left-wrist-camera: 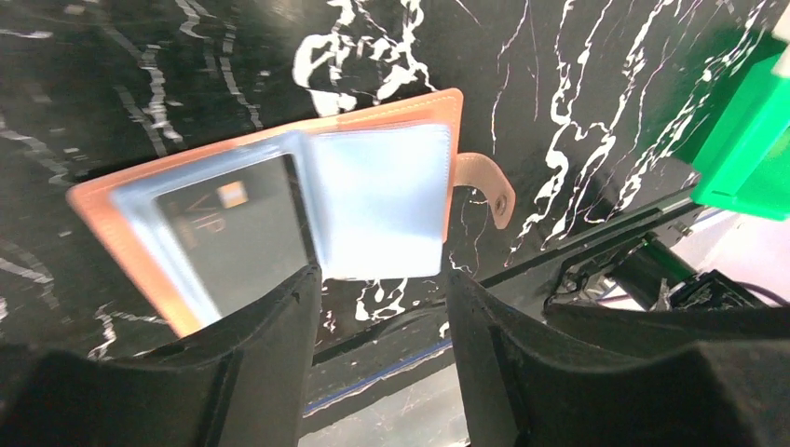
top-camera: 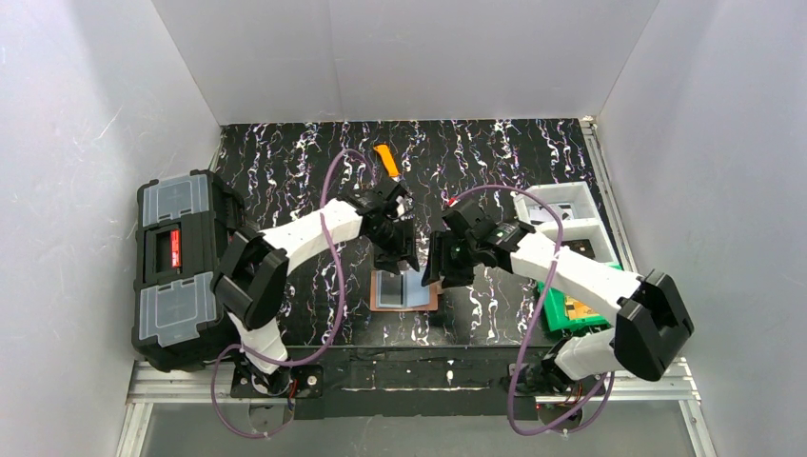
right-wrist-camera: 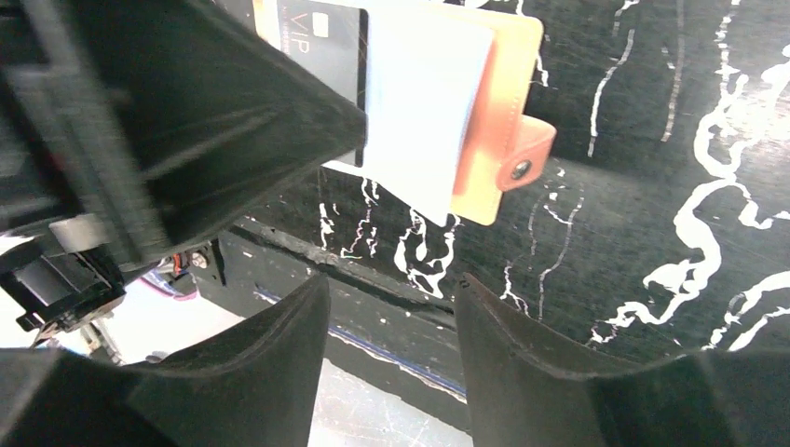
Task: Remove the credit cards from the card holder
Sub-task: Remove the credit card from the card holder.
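Top external view: an open brown card holder (top-camera: 403, 307) is lying flat on the black, white-veined counter (top-camera: 285, 152), in the middle and close to the near edge. Both arms are reaching in over it. The left pincer (left-wrist-camera: 382, 326) is hanging above the holder's far left part, and the right pincer (right-wrist-camera: 387, 335) is hovering just beside its right edge.

Left wrist view: the holder is showing two clear sleeves. A grey card (left-wrist-camera: 238, 233) printed "VIP", with a small gold chip, is sitting inside the left sleeve. The right page (left-wrist-camera: 377, 209) is looking pale blue-grey; whether that is a card or a bare sleeve cannot be told. A little snap tab (left-wrist-camera: 484, 186) is sticking out from the holder's right edge. The left pincer's jaws are standing apart with nothing between them. One fingertip (left-wrist-camera: 298, 289) is overlapping the holder's near edge, and contact cannot be told.

Right wrist view: the right pincer's jaws are also standing apart and gripping nothing, above the counter's near edge.

Elsewhere, a black toolbox (top-camera: 181, 271) is sitting at the left, an orange utility knife (top-camera: 385, 159) is lying further back, and a white bin (top-camera: 561, 211) and a green box (left-wrist-camera: 745, 149) are sitting at the right.
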Tool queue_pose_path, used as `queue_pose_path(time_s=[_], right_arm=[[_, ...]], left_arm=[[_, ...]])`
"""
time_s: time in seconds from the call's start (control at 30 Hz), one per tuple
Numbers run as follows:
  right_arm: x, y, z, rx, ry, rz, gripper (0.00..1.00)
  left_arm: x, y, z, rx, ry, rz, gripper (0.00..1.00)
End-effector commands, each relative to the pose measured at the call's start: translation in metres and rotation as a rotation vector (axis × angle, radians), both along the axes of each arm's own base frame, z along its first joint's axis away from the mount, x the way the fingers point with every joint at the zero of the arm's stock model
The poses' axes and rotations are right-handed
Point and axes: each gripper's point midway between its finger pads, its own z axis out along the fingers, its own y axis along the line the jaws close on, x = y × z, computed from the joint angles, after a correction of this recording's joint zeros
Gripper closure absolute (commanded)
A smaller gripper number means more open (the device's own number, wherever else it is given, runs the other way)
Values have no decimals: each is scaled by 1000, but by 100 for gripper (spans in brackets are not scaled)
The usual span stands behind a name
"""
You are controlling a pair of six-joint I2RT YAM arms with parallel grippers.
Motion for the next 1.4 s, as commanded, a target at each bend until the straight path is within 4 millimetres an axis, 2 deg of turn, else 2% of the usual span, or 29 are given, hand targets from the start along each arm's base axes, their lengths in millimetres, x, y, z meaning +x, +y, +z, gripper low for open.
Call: queue_pose_path(time_s=[0.0, 0.17, 0.43, 0.73, 1.07, 1.2, 1.37], right_arm=[[13, 32, 24, 118, -8, 33, 42], [19, 57, 17, 163, 48, 72, 49], [26, 82, -29, 189, 160, 76, 63], [32, 75, -64, 181, 221, 24, 69], [23, 73, -95, 187, 295, 16, 71], [20, 74, -103, 196, 319, 14, 72], [20, 78, -106, 221, 339, 16, 74]], left_arm=[[3, 39, 23, 62, -53, 25, 50], [0, 62, 17, 91, -43, 41, 61], [0, 72, 3, 106, -27, 36, 74], [-6, 72, -26, 116, 20, 19, 82], [-13, 76, -53, 154, 81, 35, 88], [-16, 76, -59, 168, 97, 44, 89], [-21, 78, -64, 220, 124, 55, 90]])
